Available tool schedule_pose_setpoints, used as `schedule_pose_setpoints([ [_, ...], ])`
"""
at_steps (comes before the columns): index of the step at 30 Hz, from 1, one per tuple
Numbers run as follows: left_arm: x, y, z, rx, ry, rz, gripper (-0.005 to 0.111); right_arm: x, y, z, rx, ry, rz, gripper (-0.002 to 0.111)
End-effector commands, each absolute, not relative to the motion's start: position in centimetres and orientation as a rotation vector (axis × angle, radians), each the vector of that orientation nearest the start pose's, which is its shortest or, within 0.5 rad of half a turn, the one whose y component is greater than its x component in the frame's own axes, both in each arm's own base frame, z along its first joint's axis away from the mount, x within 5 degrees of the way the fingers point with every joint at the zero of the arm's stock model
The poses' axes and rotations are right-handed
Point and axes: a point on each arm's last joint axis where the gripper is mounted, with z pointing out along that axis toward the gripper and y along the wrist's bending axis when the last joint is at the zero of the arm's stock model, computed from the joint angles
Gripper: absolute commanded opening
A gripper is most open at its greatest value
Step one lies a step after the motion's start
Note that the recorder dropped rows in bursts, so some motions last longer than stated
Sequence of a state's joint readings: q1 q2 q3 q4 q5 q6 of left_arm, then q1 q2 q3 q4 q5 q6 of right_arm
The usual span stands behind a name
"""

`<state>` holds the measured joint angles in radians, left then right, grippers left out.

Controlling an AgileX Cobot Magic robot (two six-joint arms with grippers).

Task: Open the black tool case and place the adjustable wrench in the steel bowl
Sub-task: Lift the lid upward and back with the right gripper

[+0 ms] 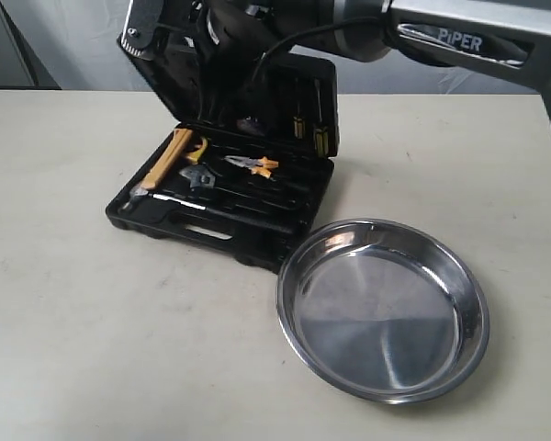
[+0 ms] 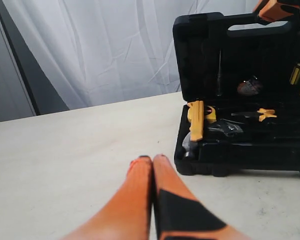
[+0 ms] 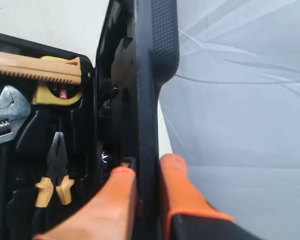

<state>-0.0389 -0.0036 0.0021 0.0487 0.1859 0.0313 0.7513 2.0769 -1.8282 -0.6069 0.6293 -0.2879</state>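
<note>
The black tool case (image 1: 165, 213) lies open on the table, its lid (image 1: 303, 87) standing upright. My right gripper (image 3: 147, 167) is shut on the lid's top edge (image 3: 146, 75), one finger inside and one outside. The adjustable wrench (image 1: 198, 176) lies in its slot in the base, silver head showing (image 3: 5, 120) (image 2: 229, 130). The steel bowl (image 1: 285, 303) sits empty in front of the case, to its right. My left gripper (image 2: 152, 159) is shut on nothing, well above bare table beside the case. It does not show in the exterior view.
A yellow-handled hammer (image 1: 170, 158) and orange-handled pliers (image 1: 254, 164) lie in the base on either side of the wrench. Screwdrivers (image 1: 310, 129) sit in the lid. The right arm (image 1: 459, 37) reaches in above the case. A white curtain (image 2: 115, 50) hangs behind the table.
</note>
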Motion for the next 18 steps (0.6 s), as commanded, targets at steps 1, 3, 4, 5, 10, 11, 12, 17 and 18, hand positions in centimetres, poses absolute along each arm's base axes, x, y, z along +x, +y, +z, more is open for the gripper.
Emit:
schedule_pose_setpoints([
  [1, 5.6, -0.2, 19.7, 0.092, 1.661, 0.032, 0.0, 40.0, 29.3, 26.8, -1.416, 1.729, -0.475, -0.001],
  [3, 5.6, -0.2, 19.7, 0.092, 1.661, 0.032, 0.0, 40.5, 28.9, 26.2, -1.419, 1.739, -0.492, -0.001],
  [4, 5.6, -0.2, 19.7, 0.092, 1.661, 0.032, 0.0, 40.8, 28.6, 26.1, -1.417, 1.743, -0.5, -0.001],
  [5, 5.6, -0.2, 19.7, 0.092, 1.661, 0.032, 0.0, 40.9, 28.6, 25.8, -1.42, 1.75, -0.501, -0.001],
  [10, 5.6, -0.2, 19.7, 0.092, 1.661, 0.032, 0.0, 41.2, 28.1, 25.6, -1.381, 1.79, -0.499, -0.001],
  [11, 5.6, -0.2, 19.7, 0.092, 1.661, 0.032, 0.0, 41.2, 28.0, 25.6, -1.376, 1.802, -0.496, -0.001],
  [12, 5.6, -0.2, 19.7, 0.092, 1.661, 0.032, 0.0, 41.2, 28.0, 25.5, -1.375, 1.814, -0.494, -0.001],
  [17, 5.6, -0.2, 19.7, 0.092, 1.661, 0.032, 0.0, 40.6, 28.5, 25.3, -1.341, 1.875, -0.386, -0.001],
  [18, 5.6, -0.2, 19.7, 0.092, 1.661, 0.032, 0.0, 40.5, 28.7, 25.2, -1.34, 1.882, -0.368, -0.001],
])
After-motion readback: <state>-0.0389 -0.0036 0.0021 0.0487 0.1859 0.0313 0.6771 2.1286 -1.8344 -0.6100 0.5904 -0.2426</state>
